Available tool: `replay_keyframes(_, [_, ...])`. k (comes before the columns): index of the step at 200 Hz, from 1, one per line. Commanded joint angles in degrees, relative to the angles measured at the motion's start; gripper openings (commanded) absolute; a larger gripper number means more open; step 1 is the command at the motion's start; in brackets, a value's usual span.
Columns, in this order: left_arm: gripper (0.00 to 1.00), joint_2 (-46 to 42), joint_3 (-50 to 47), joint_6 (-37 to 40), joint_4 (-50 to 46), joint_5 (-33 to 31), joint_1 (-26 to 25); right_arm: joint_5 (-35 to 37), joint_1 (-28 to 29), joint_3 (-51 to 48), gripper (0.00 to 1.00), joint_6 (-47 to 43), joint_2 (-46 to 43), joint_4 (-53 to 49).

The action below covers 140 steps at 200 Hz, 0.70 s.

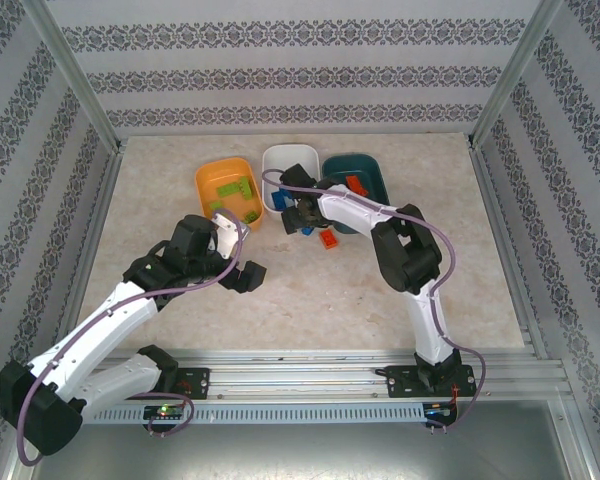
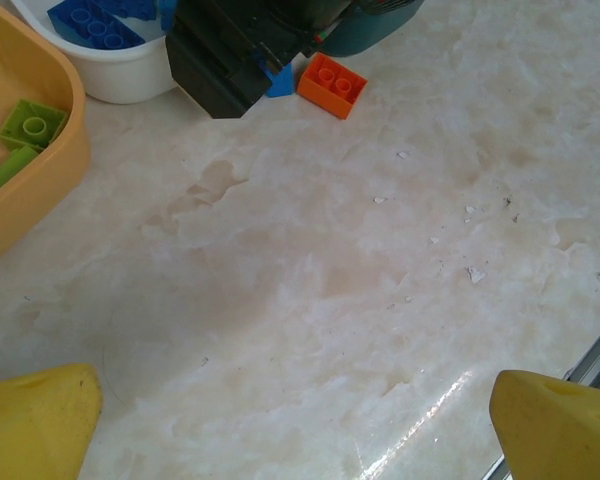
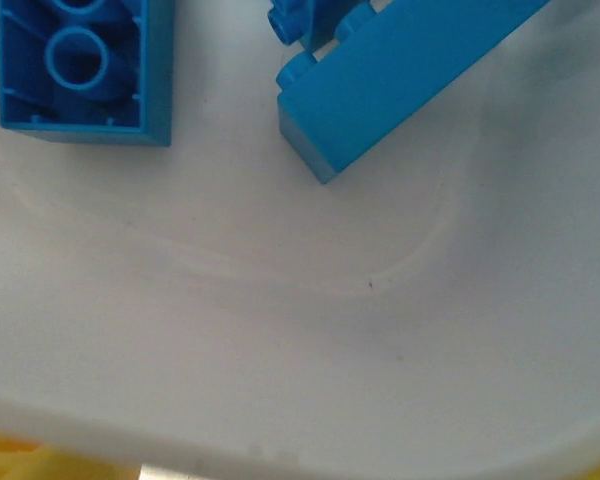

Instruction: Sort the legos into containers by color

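Right tool (image 1: 298, 208) spread just before the white tub (image 1: 280, 150), at the worktop's (image 1: 330, 300) far edge; blue bricks (image 3: 80, 70) lie inside.
Blue drop looks done. Next likely pick: the blue brick, loose just before the white tub. Left tool (image 2: 300, 430) spread, empty.

Bench (image 1: 310, 300): pale beige marbled top, glossy; faint brownish stains (image 2: 212, 185) and small white flecks (image 2: 475, 272) on surface; bright glare streak (image 2: 420, 420); walls (image 1: 300, 60) on three sides, white paper with grey ornamental bands; aluminium posts (image 1: 75, 75) at far corners; slotted metal rail (image 1: 310, 385) along near edge; light even, diffuse.
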Motion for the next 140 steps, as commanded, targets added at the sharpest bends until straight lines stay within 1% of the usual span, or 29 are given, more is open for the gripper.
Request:
replay_keyframes(1, [1.00,0.4,0.4,-0.1,0.6,1.0,1.0,-0.5,-0.4,1.2,0.75,-0.8,2.5,-1.5])
replay_keyframes(34, [1.00,0.3,0.4,-0.2,0.7,1.4,1.1,-0.4,-0.3,-0.6,0.74,-0.1,1.3,-1.3])
replay_keyframes(57, [1.00,0.2,0.4,-0.3,0.7,1.6,1.2,-0.6,0.1,-2.7,0.69,0.6,-0.3,-1.2])
replay_keyframes(91, [1.00,-0.2,0.3,-0.3,0.7,1.7,1.2,-0.1,1.0,-6.9,0.50,1.4,-3.2,0.3])
replay_keyframes(118, [1.00,-0.4,0.3,-0.4,0.8,1.9,1.2,0.9,2.0,-8.4,0.27,1.7,-5.3,0.5])
replay_keyframes(140, [1.00,-0.7,0.3,-0.4,0.8,1.9,1.2,1.5,2.8,-8.9,0.14,1.8,-7.6,0.5])
